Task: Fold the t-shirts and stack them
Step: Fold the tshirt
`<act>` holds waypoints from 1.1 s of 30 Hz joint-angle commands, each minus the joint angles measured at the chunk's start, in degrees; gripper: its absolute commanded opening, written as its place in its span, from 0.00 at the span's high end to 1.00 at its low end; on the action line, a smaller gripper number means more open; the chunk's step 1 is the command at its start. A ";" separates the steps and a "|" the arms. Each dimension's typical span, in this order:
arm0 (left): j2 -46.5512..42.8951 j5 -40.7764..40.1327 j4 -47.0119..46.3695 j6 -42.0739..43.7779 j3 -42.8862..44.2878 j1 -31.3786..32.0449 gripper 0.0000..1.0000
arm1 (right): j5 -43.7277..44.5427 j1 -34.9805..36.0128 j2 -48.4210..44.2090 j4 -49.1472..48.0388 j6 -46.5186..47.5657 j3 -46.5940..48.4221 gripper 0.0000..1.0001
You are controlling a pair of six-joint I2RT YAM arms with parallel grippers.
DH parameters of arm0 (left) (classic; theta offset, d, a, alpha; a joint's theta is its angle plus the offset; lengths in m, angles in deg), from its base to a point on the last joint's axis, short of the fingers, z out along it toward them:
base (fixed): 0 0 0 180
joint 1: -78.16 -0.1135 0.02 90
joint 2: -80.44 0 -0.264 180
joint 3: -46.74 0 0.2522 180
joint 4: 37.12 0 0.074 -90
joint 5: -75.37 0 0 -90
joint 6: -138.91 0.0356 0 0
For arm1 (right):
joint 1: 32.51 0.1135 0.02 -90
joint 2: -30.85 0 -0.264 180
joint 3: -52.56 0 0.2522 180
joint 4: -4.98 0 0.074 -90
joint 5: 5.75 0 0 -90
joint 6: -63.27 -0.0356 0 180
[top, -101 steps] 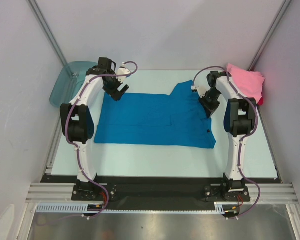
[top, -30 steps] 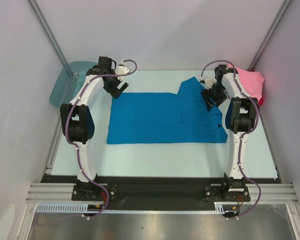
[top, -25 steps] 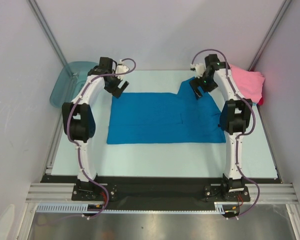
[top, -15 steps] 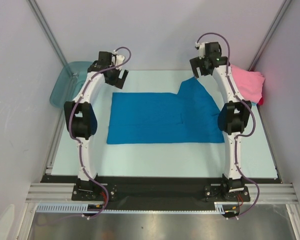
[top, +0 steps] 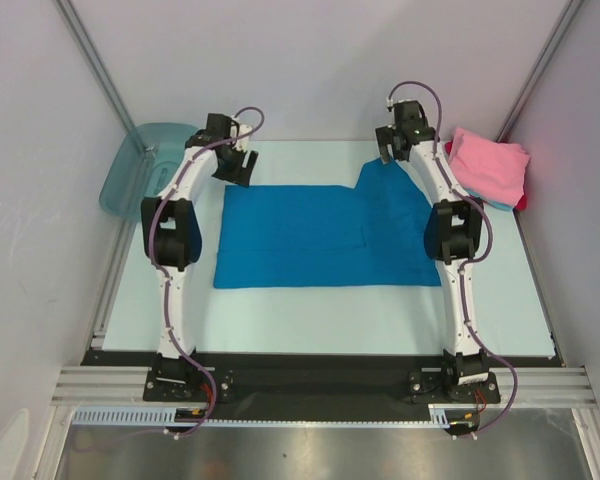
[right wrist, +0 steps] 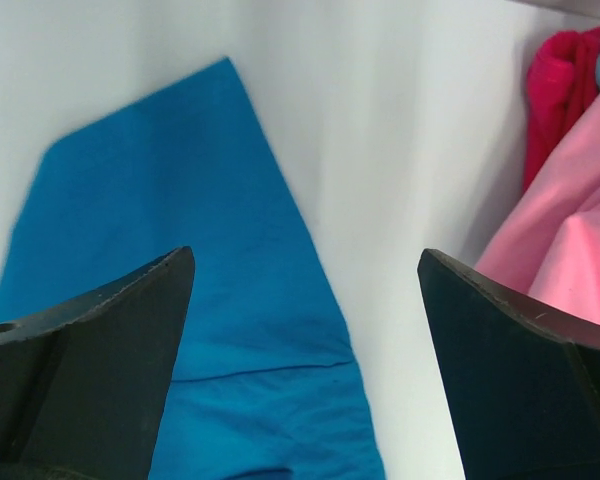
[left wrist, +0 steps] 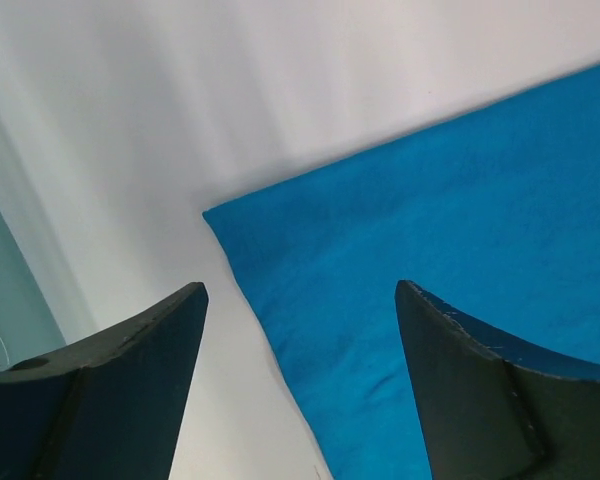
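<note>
Blue t-shirt: I see the blue t-shirt (top: 325,235) spread flat at the middle of the worktop (top: 310,310). One sleeve points toward 1 o'clock and its long edges run from 9 to 3 o'clock.

Left hand: the left hand (top: 238,165) hangs at about 11 o'clock, above the far-left corner of the blue t-shirt. From its wrist camera (left wrist: 300,380) the jaws stand apart and released. Only that cloth corner (left wrist: 460,250) and bare worktop (left wrist: 130,150) show below the gap, with nothing gripped.

Right hand: the right hand (top: 390,145) hangs at about 1 o'clock, over the tip of the sleeve. In its own view (right wrist: 305,340) the jaws are spread wide and released, holding nothing, and the sleeve (right wrist: 180,250) lies below them.

Pink t-shirt: the pink t-shirt (top: 490,165) lies bunched at 2 o'clock by the right wall, near the blue one but apart from it. The right wrist view catches it (right wrist: 570,240) at 3 o'clock.

Under the pink: a light blue edge (top: 500,203) and a red edge (top: 521,203) peek out beneath it.

Teal tub: the teal tub (top: 130,165) leans at 10 o'clock, past the worktop's left edge.
</note>
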 commanded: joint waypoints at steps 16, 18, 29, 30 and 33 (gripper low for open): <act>5.64 -5.55 0.53 1.44 5.82 -0.26 0.09 | 4.81 2.48 -1.57 -4.09 0.09 2.83 0.00; 6.35 -6.07 1.23 1.88 6.79 -0.26 0.09 | 4.55 1.95 -1.04 -4.27 -0.78 2.57 0.00; 0.74 -5.64 4.83 5.74 7.68 -0.26 0.06 | -8.62 -0.42 1.77 -0.41 -3.95 1.34 0.00; -0.23 -5.46 5.10 7.05 7.15 -0.26 0.05 | -11.07 -1.12 1.95 0.21 -4.21 1.16 0.03; -4.70 -5.37 6.24 9.60 4.87 -0.26 0.05 | -16.34 -2.70 3.00 1.97 -5.70 1.07 0.09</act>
